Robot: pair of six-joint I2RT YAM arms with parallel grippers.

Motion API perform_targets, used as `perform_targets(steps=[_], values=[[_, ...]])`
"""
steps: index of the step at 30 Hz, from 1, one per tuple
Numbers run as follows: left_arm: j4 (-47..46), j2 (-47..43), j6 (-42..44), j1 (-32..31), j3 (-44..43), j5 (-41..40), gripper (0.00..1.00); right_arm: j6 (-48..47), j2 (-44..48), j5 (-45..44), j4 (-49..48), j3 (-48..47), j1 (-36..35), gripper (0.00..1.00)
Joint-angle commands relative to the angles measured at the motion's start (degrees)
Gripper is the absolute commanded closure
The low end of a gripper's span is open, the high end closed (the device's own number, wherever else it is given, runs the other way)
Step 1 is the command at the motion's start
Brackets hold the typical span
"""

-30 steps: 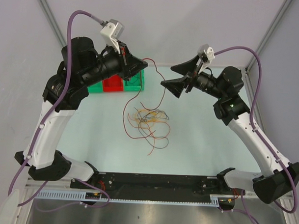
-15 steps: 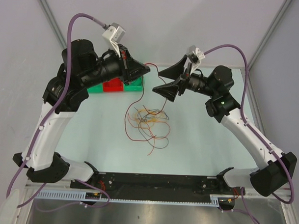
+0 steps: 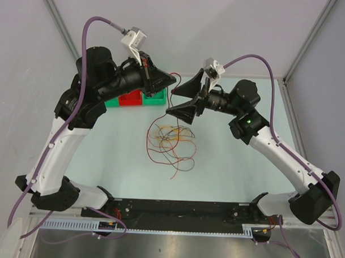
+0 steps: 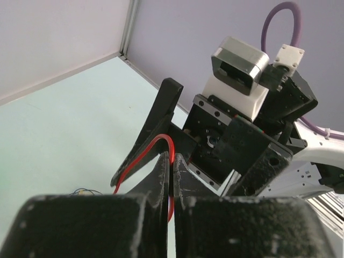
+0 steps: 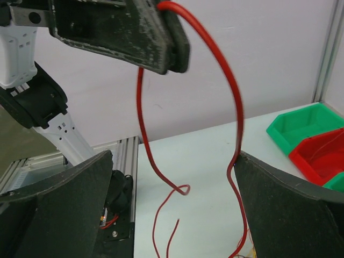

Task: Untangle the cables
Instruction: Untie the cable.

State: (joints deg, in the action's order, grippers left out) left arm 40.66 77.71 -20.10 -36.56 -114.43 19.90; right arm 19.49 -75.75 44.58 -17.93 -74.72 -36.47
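Observation:
The cables (image 3: 173, 137) lie in a loose tangle of red, orange, yellow and dark wires mid-table. My left gripper (image 3: 175, 80) is raised above the table and shut on one red cable (image 4: 141, 156), which arches over its fingertips (image 5: 171, 58) and hangs in two strands down to the pile. My right gripper (image 3: 172, 102) is open wide right beside the left one. In the right wrist view (image 5: 174, 156) both red strands (image 5: 232, 99) hang between its fingers. One strand touches the right-hand finger (image 5: 269, 199). One of its black fingers (image 4: 157, 121) stands just behind the left fingertips.
Small green bins (image 3: 157, 98) and a red bin (image 3: 130, 98) sit at the back left under the left arm; they show in the right wrist view (image 5: 301, 124). An aluminium rail (image 3: 157, 227) runs along the near edge. Walls and frame posts enclose the table.
My right gripper has swung left, staying open, until its fingers bracket the hanging red cable. The left gripper shifted slightly right, still holding the cable.

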Motion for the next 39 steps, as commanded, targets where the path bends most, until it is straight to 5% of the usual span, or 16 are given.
perform_targets(steps=[1,7,16,25,37,39], values=[[-4.6,-2.5,-2.8,0.3,1.9,-0.3,1.00,-1.3,0.0,-3.4,-1.0,-2.9,-2.6,0.00],[-6.7,-3.6,-3.5,0.3,4.6,-1.8,1.00,-2.1,-0.8,-7.0,-0.4,-2.8,-4.6,0.03],[-6.0,-4.6,-3.0,0.3,4.7,-2.0,1.00,-2.9,-1.3,-10.2,-0.7,-2.9,-5.2,0.36],[-6.0,-4.5,-3.1,0.3,4.7,-1.7,1.00,-2.5,-1.1,-10.7,-1.1,-2.9,-5.4,1.00],[-8.3,-5.1,-3.8,0.3,7.5,-1.2,1.00,-2.8,-0.4,-12.4,-0.1,-2.8,-7.2,1.00],[-7.7,-5.1,-2.6,0.3,7.5,-1.4,0.86,-3.0,-0.1,-13.5,0.6,-2.8,-7.4,1.00]])
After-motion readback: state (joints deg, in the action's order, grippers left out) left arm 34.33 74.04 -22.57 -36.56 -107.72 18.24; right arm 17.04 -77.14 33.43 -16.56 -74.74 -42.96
